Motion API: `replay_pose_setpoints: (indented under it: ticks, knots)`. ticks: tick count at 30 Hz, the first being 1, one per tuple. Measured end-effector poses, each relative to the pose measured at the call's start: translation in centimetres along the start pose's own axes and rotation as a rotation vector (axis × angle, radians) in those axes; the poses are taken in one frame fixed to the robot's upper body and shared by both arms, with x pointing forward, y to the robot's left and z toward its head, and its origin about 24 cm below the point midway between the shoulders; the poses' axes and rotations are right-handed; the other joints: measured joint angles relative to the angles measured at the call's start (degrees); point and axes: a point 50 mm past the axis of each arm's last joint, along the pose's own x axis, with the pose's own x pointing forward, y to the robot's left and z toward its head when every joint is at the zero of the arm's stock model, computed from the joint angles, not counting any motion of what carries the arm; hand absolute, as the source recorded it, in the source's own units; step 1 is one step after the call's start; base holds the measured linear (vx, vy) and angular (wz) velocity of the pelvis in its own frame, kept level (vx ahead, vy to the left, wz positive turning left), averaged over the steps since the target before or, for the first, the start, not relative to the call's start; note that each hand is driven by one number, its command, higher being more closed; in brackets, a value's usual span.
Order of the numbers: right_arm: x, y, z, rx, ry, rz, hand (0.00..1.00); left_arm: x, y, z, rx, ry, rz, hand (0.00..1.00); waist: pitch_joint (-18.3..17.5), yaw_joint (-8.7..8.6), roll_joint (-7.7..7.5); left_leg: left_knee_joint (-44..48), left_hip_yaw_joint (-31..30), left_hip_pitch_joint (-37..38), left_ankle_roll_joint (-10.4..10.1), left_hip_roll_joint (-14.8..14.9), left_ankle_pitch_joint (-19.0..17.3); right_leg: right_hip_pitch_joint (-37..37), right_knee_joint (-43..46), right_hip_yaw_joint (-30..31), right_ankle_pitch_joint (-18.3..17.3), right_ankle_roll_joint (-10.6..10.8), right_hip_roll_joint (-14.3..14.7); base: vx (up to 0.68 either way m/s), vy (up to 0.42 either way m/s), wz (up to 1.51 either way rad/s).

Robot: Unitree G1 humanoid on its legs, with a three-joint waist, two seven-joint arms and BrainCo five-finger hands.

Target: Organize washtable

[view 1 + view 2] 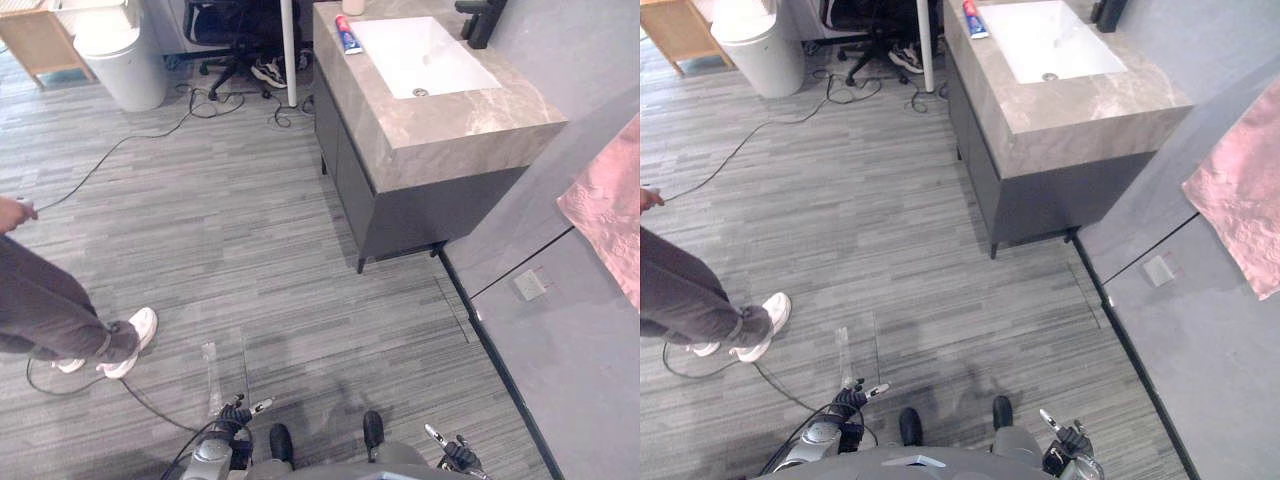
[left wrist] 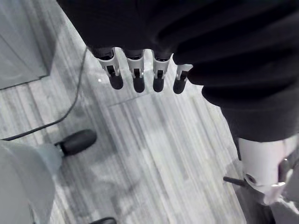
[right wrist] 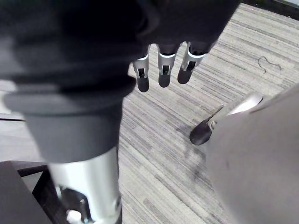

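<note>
The washtable [image 1: 470,125] stands ahead to the right, a grey marbled top on a dark cabinet, with a white sink [image 1: 425,55] set into it. A red, white and blue toothpaste tube [image 1: 347,35] lies on the top left of the sink, and a pale cup [image 1: 353,6] stands behind it. A black faucet [image 1: 480,20] rises at the sink's far right. My left hand [image 1: 232,415] and right hand [image 1: 455,452] hang low at my sides, far from the washtable. Both have straight fingers [image 2: 135,77] [image 3: 163,72] over bare floor and hold nothing.
A person in white shoes [image 1: 125,345] stands at the left holding a cable. A white bin [image 1: 125,55], a wooden stand [image 1: 35,40], an office chair [image 1: 230,30] and a white pole [image 1: 289,50] are at the back. A pink towel [image 1: 610,200] hangs on the right wall.
</note>
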Motion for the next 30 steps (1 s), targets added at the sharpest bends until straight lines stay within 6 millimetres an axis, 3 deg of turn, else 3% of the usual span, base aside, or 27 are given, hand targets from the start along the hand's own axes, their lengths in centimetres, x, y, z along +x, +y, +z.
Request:
replay_pose_setpoints:
  ticks: [4, 10, 13, 14, 16, 18, 19, 20, 21, 22, 24, 25, 27, 28, 30]
  knots:
    - [0.1, 1.0, 0.4, -0.011, -0.011, 0.034, 0.00, 0.4, 0.1, 1.1, 0.007, -0.028, 0.000, 0.00, -0.6, 0.04, -1.04, 0.6, 1.6, 0.2, 0.9, -0.4, -0.4, 0.2, -1.7, 1.7, 1.5, 0.9, -0.1, 0.22, -0.006, -0.20]
    - [0.2, 1.6, 0.7, -0.053, -0.011, 0.066, 0.00, 0.3, 0.1, 1.0, -0.003, -0.028, 0.002, 0.00, -0.6, 0.13, -0.95, 0.6, 2.1, 1.6, 1.1, -0.3, -0.8, 1.0, -1.9, 1.9, 2.9, 0.4, 0.0, 0.10, 0.011, -0.10]
    - [0.3, 1.6, 0.9, -0.053, -0.013, 0.073, 0.00, 0.3, -0.1, 0.7, -0.034, -0.018, 0.002, 0.00, -0.3, 0.33, -0.51, 0.6, 2.0, 1.5, 2.2, -0.5, -2.3, 0.7, -1.6, 1.7, 3.1, 0.4, -0.3, 0.03, 0.080, 0.00]
    - [0.4, 1.5, 1.4, -0.049, -0.024, 0.069, 0.00, 0.2, -0.3, 0.7, -0.045, -0.018, -0.003, 0.00, 0.3, 0.53, 0.31, 0.6, 1.8, 1.3, 2.8, -0.5, -3.3, -0.3, 0.0, 1.6, 3.1, 0.4, -0.4, -0.02, 0.138, -0.06]
    - [0.6, 1.0, 2.3, -0.024, -0.048, 0.052, 0.00, 0.2, -1.2, 0.7, -0.066, -0.017, -0.020, 0.00, 1.6, 0.74, 2.18, 0.6, 0.7, 0.9, 4.2, -1.0, -5.2, -3.7, 7.5, 1.4, 1.4, -0.6, -0.7, -0.05, 0.179, 0.09]
    - [0.7, 0.0, 2.8, 0.016, -0.061, 0.018, 0.00, 0.1, -2.1, 0.9, -0.078, -0.023, -0.042, 0.00, 3.4, -0.06, 4.43, 2.1, -2.5, 0.9, 5.5, -1.9, -6.6, -9.2, 22.7, 2.0, -0.4, -1.0, -1.3, -0.13, 0.214, 0.66]
    - [0.7, -0.5, 2.9, 0.054, -0.069, -0.001, 0.00, 0.1, -2.0, 0.8, -0.079, -0.029, -0.038, 0.00, 4.4, -0.37, 4.50, 2.8, -4.3, 1.6, 6.1, -2.7, -7.0, -14.1, 34.7, 3.9, 1.4, -4.1, -1.4, -0.19, 0.217, 0.87]
    - [0.6, -0.9, 2.7, 0.062, -0.069, -0.007, 0.00, 0.2, -1.7, 1.0, -0.076, -0.036, -0.031, 0.00, 4.8, -0.72, 4.36, 2.7, -5.6, 2.5, 6.5, -3.3, -7.2, -16.6, 40.7, 5.2, 4.3, -7.1, -1.1, -0.17, 0.220, 0.96]
    - [0.5, -0.9, 2.7, 0.052, -0.081, 0.000, 0.00, 0.0, -1.2, 0.3, -0.073, -0.019, -0.017, 0.00, 5.4, -0.97, 4.81, 3.3, -6.4, 3.9, 6.6, -3.2, -7.3, -19.1, 46.8, 6.3, 4.4, -5.7, -0.5, -0.13, 0.096, 0.60]
    - [0.5, -0.5, 2.9, 0.044, -0.090, 0.013, 0.00, -0.2, -0.6, -0.5, -0.092, 0.002, 0.006, 0.00, 5.8, -1.09, 4.06, 4.5, -6.7, 4.2, 7.1, -3.1, -8.6, -21.7, 50.3, 5.5, -1.7, -4.5, 0.7, -0.12, 0.019, 0.31]
    - [0.5, -0.3, 2.9, 0.051, -0.104, 0.019, 0.00, -0.1, -0.2, -0.4, -0.125, 0.005, 0.028, 0.00, 6.4, -1.32, 3.92, 5.9, -6.7, 4.4, 7.0, -2.3, -10.7, -24.8, 47.0, 2.4, -6.3, -3.3, 3.7, -0.21, -0.092, -0.02]
    - [0.4, -0.5, 2.6, 0.061, -0.096, 0.009, 0.00, 0.0, -0.4, 0.2, -0.145, -0.007, 0.027, 0.00, 6.8, -1.67, 3.97, 5.9, -7.0, 5.2, 7.3, -2.1, -11.3, -25.1, 41.3, 0.3, -6.3, -2.9, 4.9, -0.31, -0.139, 0.06]
    - [0.2, -1.4, 1.4, 0.066, -0.062, -0.019, 0.00, 0.5, -0.7, 1.7, -0.165, -0.047, 0.019, 0.00, 7.0, -2.97, 3.47, 5.3, -8.4, 6.6, 7.0, -2.5, -13.2, -23.6, 22.8, -2.4, -3.8, -0.9, 6.6, -0.26, -0.129, 0.43]
    - [-0.1, -2.2, 0.4, 0.092, -0.032, -0.047, 0.00, 0.7, -1.2, 2.6, -0.169, -0.070, 0.001, 0.00, 7.3, -4.17, 2.59, 4.7, -10.3, 8.4, 6.9, -3.6, -14.8, -21.8, 13.1, -2.3, -1.4, -1.1, 6.6, -0.03, -0.203, 0.90]
    - [-0.8, -4.4, -1.5, 0.136, 0.022, -0.123, 0.00, 0.6, -2.7, 3.2, -0.197, -0.090, -0.043, 0.00, 7.1, -5.30, 2.85, 4.8, -12.7, 12.2, 6.3, -3.3, -18.0, -21.2, 14.2, 0.3, 2.7, -4.6, 7.9, 0.28, -0.251, 0.90]
